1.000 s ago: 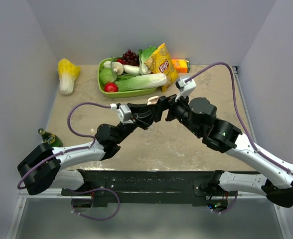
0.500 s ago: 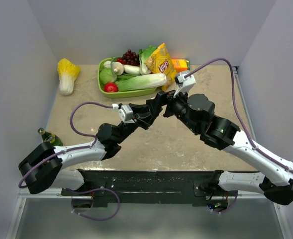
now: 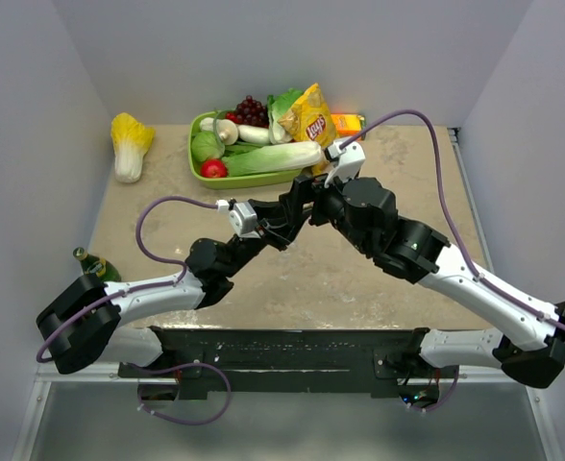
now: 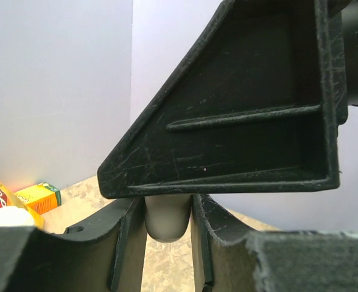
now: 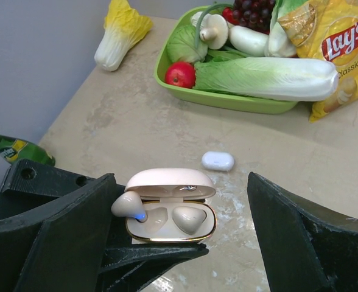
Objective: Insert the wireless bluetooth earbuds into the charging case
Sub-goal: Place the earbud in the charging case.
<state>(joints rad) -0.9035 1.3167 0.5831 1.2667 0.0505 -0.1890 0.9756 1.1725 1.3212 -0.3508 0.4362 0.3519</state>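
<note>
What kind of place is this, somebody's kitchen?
Probably a robot test booth: plain walls box in one table, left arm and right arm mounted at its edge, groceries in a green tray.

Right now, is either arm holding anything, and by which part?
The left gripper pinches the open charging case by its base; the right gripper is open, empty.
</note>
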